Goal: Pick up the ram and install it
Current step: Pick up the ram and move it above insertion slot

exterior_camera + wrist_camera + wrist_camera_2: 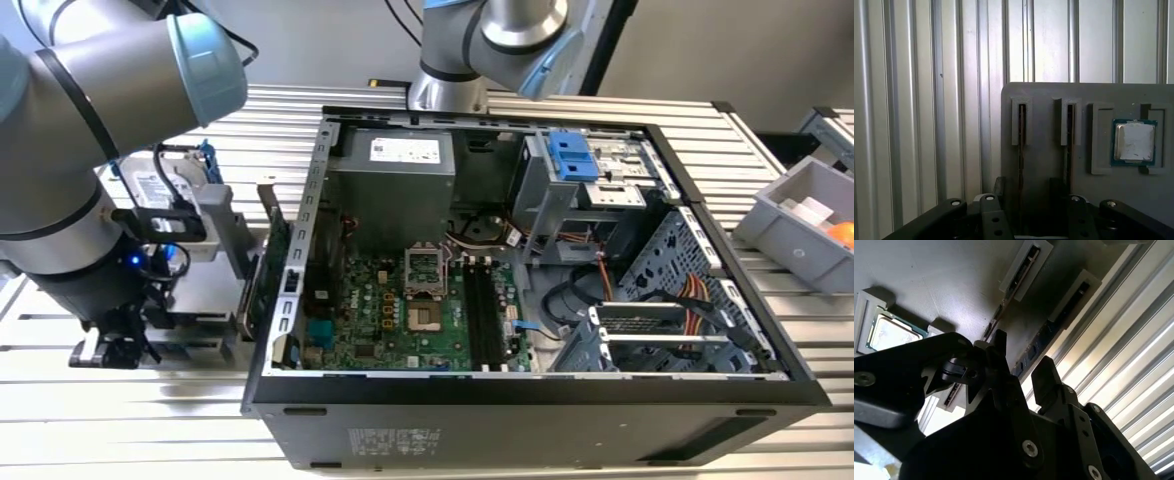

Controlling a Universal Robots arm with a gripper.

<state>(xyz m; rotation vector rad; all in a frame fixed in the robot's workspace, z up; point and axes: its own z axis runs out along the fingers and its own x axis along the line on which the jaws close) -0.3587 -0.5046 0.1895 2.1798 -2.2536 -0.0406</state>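
Second wrist view has the pincer (1021,365) low over a grey tray (1044,97), its two black fingers (1046,377) parted, one on each side of the ram (1040,342). A gap shows on both sides of the stick, so the jaws look open and hold nothing. Whether either pad already touches the board I cannot tell.

The ram stands on edge in its slotted holder on the tray, a thin dark strip running from the holder down between the fingers. In the first wrist view the same stick is the one farther from the processor chip (1134,142). A second ram stick (1069,145) sits in the neighbouring holder, between the first stick and the chip, outside the jaws. The tray lies on the ribbed metal surface (929,100).

Farther out, the exterior view puts the arm (80,150) bent down at the exterior view's left of the open computer case (534,400), well apart from the motherboard's black memory slots (481,310), which look unfilled.

By my reading the task is at its very start. The pincer is lined up around the ram, but the grasp is not closed, the stick is not lifted from its holder, and nothing has been carried to or seated in the slots.
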